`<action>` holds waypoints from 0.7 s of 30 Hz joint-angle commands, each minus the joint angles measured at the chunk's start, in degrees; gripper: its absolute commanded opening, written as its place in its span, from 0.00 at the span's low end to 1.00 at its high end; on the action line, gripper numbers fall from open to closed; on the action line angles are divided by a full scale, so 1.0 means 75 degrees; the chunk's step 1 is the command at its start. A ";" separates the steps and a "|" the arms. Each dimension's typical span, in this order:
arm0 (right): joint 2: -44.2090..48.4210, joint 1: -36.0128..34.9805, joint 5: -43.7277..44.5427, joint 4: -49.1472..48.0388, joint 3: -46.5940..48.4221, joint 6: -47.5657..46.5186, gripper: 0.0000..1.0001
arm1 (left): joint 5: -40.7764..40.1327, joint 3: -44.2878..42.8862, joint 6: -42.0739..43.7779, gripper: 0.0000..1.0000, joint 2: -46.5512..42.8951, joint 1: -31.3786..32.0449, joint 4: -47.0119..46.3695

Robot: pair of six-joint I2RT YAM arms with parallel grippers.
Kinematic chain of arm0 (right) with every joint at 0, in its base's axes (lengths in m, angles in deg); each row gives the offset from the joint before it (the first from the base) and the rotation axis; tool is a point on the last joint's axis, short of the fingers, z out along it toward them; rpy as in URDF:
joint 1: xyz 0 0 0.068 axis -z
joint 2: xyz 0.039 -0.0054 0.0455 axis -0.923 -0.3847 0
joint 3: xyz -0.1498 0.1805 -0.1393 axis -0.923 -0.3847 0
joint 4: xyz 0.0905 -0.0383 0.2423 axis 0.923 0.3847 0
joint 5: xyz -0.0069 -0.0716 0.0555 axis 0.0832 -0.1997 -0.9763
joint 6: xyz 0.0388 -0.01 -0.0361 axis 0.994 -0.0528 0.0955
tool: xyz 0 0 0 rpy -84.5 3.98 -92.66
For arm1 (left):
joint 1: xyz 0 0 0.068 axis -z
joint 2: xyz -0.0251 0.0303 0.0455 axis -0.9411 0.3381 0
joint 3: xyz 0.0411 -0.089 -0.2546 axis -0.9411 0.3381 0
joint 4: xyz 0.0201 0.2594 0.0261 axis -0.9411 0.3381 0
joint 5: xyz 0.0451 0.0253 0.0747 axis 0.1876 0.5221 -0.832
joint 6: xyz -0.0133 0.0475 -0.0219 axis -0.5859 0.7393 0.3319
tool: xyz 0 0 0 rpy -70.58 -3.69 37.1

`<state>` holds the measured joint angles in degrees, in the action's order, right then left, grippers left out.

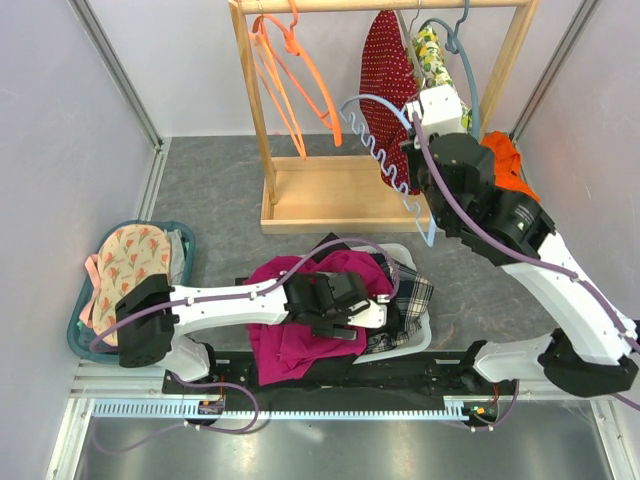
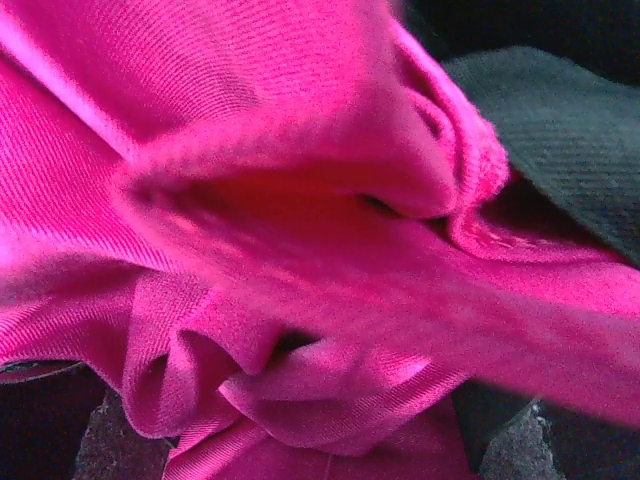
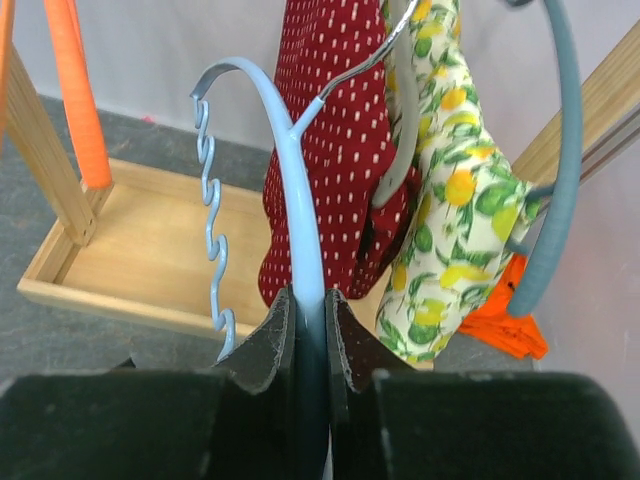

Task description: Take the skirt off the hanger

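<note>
The pink skirt (image 1: 290, 335) lies crumpled on a pile of clothes at the front middle of the table, off the hanger. My left gripper (image 1: 372, 305) sits low over it. The left wrist view is filled with the skirt's loose folds (image 2: 300, 250), and nothing pinches them; the jaws stand wide, outside the folds. The bare light blue hanger (image 1: 385, 160) hangs in the air beside the rack. My right gripper (image 3: 309, 300) is shut on its arm (image 3: 300, 200), the black pads pressed to both sides.
A wooden rack (image 1: 265, 120) at the back carries orange hangers (image 1: 300, 80), a red dotted garment (image 1: 385, 70), a lemon-print garment (image 1: 432, 55) and a teal hanger (image 1: 468, 70). A plaid garment (image 1: 410, 295) lies under the skirt on a white tray (image 1: 420, 335). A blue basket (image 1: 80, 330) stands left.
</note>
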<state>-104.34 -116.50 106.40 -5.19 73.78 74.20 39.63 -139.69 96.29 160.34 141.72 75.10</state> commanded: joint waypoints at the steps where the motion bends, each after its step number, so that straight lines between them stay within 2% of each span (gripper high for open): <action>1: -0.0400 0.0022 0.0611 -0.0802 0.1221 -0.0593 0.00 | -0.0013 -0.0772 0.0165 0.99 0.0177 -0.0179 0.0632; 5: -0.0939 0.0022 0.0717 -0.1306 0.1724 -0.1225 0.00 | 0.0551 -0.1406 -0.0281 0.99 -0.0222 -0.0227 0.0632; 10: -0.1760 0.0023 0.0963 -0.2277 0.2065 -0.2397 0.00 | 0.0400 -0.1746 -0.1018 0.99 -0.0211 -0.0238 0.0877; 14: -0.2275 0.0046 0.0928 -0.2982 0.2393 -0.3217 0.00 | -0.0221 -0.2693 -0.1687 0.99 -0.0374 -0.0226 0.1158; 16: -0.2498 0.0081 0.0905 -0.3472 0.2452 -0.3591 0.00 | -0.0094 -0.2894 -0.1735 0.99 -0.0573 -0.0226 0.1183; 21: -0.2838 0.0502 0.0204 -0.4037 0.2651 -0.3711 0.00 | 0.0071 -0.3902 -0.1805 0.99 -0.0820 -0.0226 0.1335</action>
<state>-125.63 -115.25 110.55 -26.02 88.99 50.21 40.20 -161.94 86.17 157.55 140.06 85.22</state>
